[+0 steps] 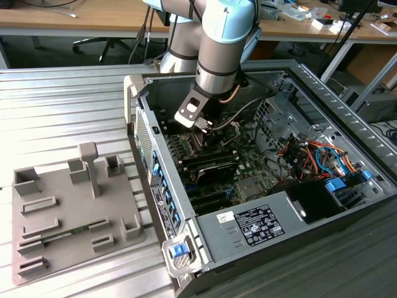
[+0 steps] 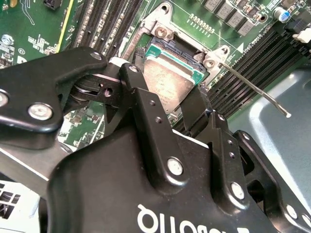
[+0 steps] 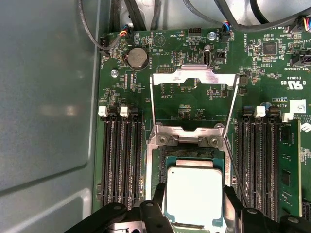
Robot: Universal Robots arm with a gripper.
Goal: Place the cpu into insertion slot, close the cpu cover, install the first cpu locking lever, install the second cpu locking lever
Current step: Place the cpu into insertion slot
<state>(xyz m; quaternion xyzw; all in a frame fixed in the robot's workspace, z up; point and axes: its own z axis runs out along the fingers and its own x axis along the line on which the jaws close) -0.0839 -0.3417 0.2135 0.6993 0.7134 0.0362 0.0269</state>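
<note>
My gripper (image 3: 193, 189) pinches the cpu (image 3: 194, 201) btwn its fingers (image 3: 159, 196), one on each side edge (both touching). The cpu hovers just above the insertion slot (image 3: 187, 151). Just beyond, the cpu cover (image 3: 194, 76) stands swung open.

Memory slots (image 3: 119, 160) hem both sides — cpu cover (image 3: 194, 76) open.

A ribbed grey metal table (image 1: 62, 105) takes up the foreground, and pale light lies bright across its ridges. Behind it runs a long wooden desk (image 1: 80, 18). The star-shaped base of an office chair (image 1: 99, 45) stands in the dark space underneath. Towards the exterior view's right, small clutter (image 1: 325, 20) and cables lie on the desk.
</note>
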